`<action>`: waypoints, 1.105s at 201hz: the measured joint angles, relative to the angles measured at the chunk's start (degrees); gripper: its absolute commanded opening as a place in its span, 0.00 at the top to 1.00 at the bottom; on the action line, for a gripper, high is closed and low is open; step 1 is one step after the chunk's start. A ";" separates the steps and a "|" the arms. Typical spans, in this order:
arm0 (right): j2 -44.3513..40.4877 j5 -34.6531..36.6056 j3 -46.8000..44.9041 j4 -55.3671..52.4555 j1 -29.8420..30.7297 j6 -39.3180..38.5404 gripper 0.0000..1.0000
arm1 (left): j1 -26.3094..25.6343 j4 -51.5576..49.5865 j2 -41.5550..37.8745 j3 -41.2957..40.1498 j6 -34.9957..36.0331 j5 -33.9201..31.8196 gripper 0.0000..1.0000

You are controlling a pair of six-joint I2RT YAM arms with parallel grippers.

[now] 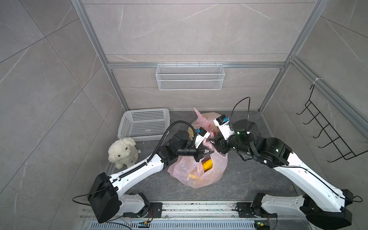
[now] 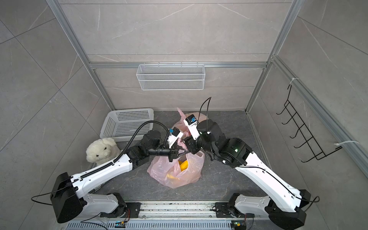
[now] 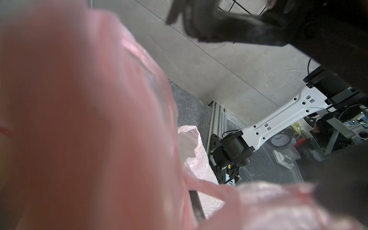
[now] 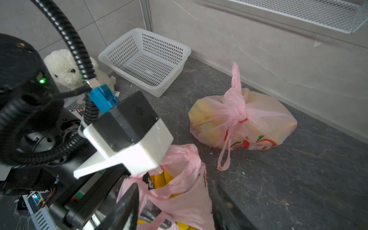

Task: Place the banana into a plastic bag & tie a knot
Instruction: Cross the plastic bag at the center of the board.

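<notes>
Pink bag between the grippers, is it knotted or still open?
Still open: there is no knot on the pink bag; its mouth gapes, with the banana showing inside.

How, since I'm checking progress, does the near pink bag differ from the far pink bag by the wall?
The near bag gapes open, banana showing; the far bag is knotted shut. The left hand pinches the near bag; the far bag lies untouched. Both are pink, translucent, with yellow contents.
</notes>
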 measured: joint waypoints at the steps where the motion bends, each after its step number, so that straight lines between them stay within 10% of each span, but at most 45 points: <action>1: 0.09 -0.11 0.00 0.00 -0.07 0.00 0.42 | -0.07 0.02 0.00 0.00 0.07 0.09 1.00; 176: 0.09 -7.13 -3.02 2.58 -3.96 1.44 0.68 | -1.22 1.29 -1.90 -1.88 4.17 2.43 1.00; 222: 0.02 -7.61 -3.04 2.60 -4.00 1.49 0.92 | -1.22 1.75 -1.90 -2.05 4.22 2.40 1.00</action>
